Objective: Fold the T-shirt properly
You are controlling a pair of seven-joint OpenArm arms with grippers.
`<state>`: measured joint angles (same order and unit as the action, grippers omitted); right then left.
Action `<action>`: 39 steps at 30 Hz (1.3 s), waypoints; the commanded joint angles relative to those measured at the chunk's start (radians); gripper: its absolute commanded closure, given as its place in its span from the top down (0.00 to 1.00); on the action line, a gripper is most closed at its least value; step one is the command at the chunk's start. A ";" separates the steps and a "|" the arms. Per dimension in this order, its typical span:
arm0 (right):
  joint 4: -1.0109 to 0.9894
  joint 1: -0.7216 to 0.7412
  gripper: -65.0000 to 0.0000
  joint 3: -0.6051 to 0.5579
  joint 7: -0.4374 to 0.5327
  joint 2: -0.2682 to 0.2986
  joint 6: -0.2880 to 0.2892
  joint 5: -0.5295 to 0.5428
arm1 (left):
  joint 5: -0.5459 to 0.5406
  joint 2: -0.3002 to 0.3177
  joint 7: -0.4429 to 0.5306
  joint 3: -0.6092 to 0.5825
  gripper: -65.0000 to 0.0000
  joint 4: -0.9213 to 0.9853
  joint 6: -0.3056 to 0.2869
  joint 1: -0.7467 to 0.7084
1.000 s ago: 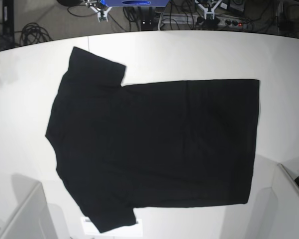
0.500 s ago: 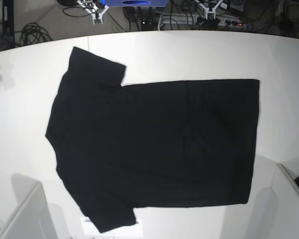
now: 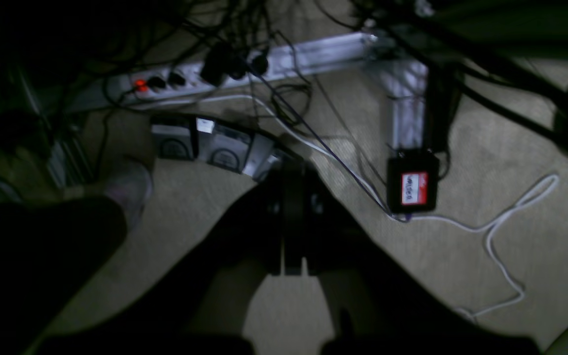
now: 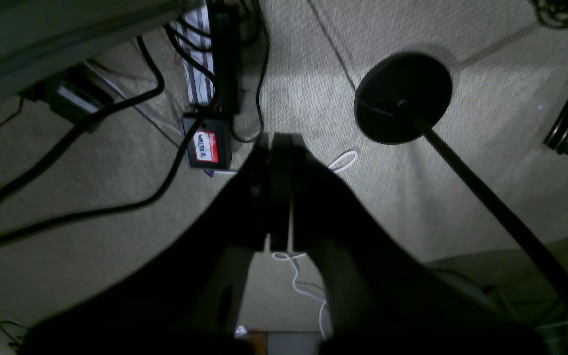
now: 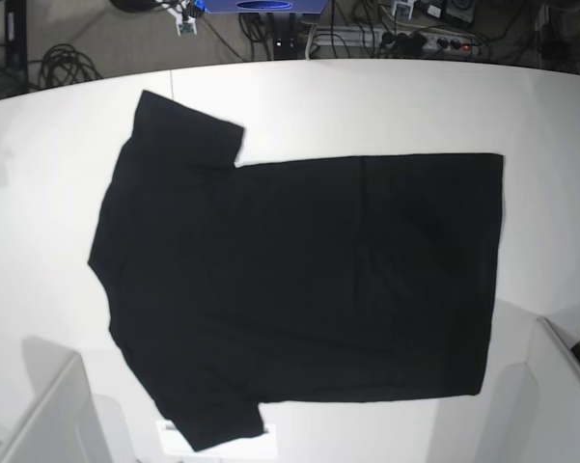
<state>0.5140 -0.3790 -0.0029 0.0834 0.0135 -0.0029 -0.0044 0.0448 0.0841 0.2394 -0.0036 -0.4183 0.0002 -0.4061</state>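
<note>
While the T-shirt (image 5: 299,289) lies flat and plain side up across the middle of the table (image 5: 367,106), with its collar end toward 9 o'clock and its hem toward 3 o'clock, you have not yet started a fold. Both arms are off the table: the wrist views look down at the carpet (image 4: 387,197) and cables (image 3: 501,231), and neither shows the cloth. The left claw (image 3: 291,217) is pinched fully together and holds nothing; the right claw (image 4: 276,192) is likewise closed and empty. To begin well, I would bring both arms in over the table and open the claws before they reach the cloth. One sleeve points to 11 o'clock, the other to 7 o'clock at the near edge. Take the long side at two points, one near a shoulder and one near the hem, so the edge lifts evenly. Pinch only the top layers, lift low, and lay the fold straight, keeping the hem line square.
</note>
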 commanded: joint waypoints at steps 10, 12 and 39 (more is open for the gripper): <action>0.380 -0.220 0.00 0.007 -0.121 0.003 -0.001 0.005 | -0.003 0.059 0.013 0.012 0.00 -0.230 0.005 -0.201; 0.444 -0.262 0.00 0.007 -0.142 0.003 -0.001 0.005 | -0.003 0.062 0.013 0.014 0.00 -0.296 0.005 -0.247; 1.175 -0.645 0.00 0.117 -0.253 -0.005 -0.004 0.007 | -0.346 0.199 0.007 0.204 0.00 -1.114 0.005 -0.738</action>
<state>1.6772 -1.0103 0.1123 -0.1844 0.0078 -0.0082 -0.0017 -0.3050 0.2886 0.2245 0.2050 -1.5219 0.0154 -1.1194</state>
